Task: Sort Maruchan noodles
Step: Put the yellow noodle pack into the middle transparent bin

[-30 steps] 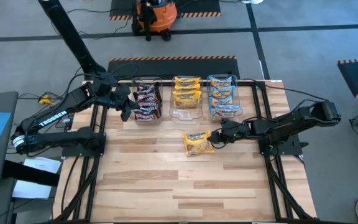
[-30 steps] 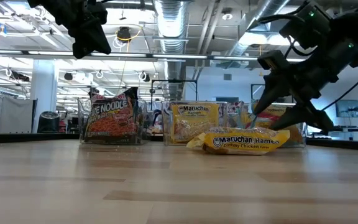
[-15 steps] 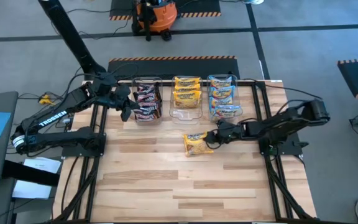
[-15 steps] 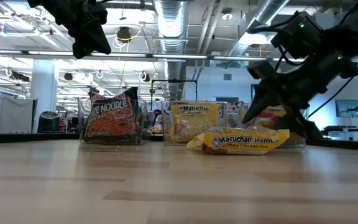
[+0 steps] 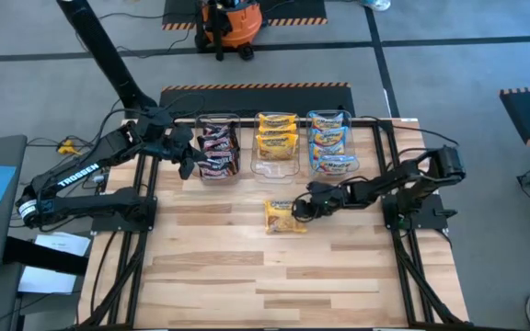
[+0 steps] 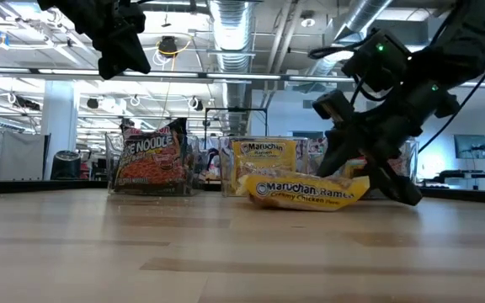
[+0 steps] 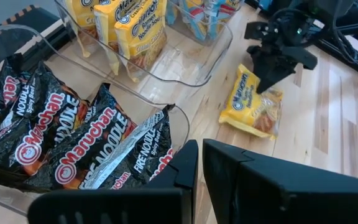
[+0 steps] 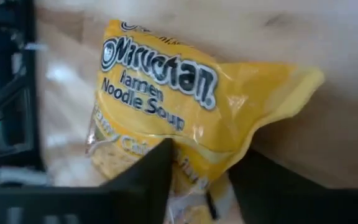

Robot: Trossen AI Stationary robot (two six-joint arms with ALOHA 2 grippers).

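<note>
High view: right hand [image 5: 303, 211], fingers parted astride the yellow crinkly plastic ramen packet's [image 5: 284, 216] near edge, grip unclear; left hand [image 5: 188, 158] shut, farther off.

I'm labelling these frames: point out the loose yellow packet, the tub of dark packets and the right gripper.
loose yellow packet [image 5: 284, 216], high view, packet's middle
tub of dark packets [image 5: 216, 149], high view, packets inside
right gripper [image 5: 304, 211], high view, between fingertips
</note>
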